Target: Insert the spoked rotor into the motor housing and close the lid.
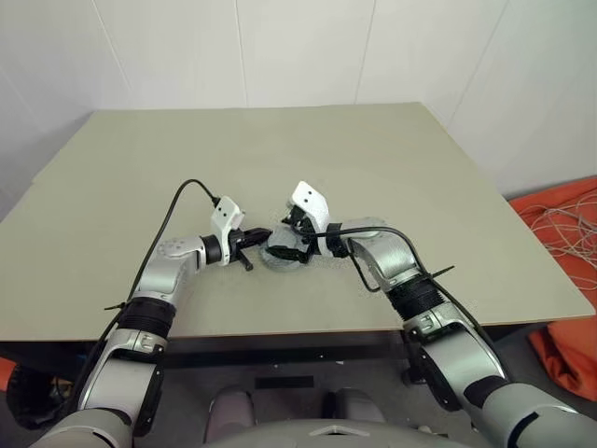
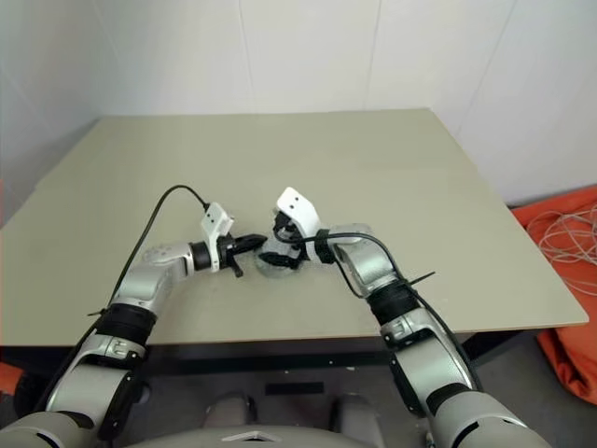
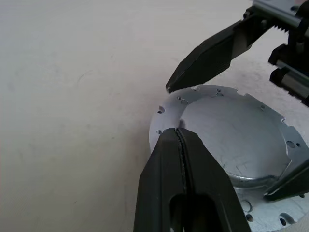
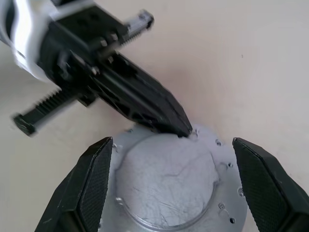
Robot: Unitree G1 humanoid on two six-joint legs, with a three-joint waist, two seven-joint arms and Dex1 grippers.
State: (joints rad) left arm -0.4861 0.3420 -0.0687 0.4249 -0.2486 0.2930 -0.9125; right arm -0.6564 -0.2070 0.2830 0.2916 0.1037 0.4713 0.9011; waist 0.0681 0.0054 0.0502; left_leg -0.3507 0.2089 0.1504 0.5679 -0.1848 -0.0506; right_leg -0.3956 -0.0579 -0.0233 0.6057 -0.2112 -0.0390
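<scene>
Assembly: round silver motor housing [image 4: 166,181] sits flat on the table [image 1: 392,177] between both grippers, smooth face up.
Left gripper [image 3: 179,140]: fingers pressed together, tip on rim, probably steadying it.
Right gripper [image 4: 174,186]: fingers spread, straddling it without contact.

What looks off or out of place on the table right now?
Nothing stands out. The round silver metal piece sits flat on the table, with the shut left end effector at its rim and the open right end effector around it.

Left gripper [image 3: 179,140] fingers pressed together, pointing right; right gripper [image 4: 176,181] fingers spread wide, pointing left.
</scene>
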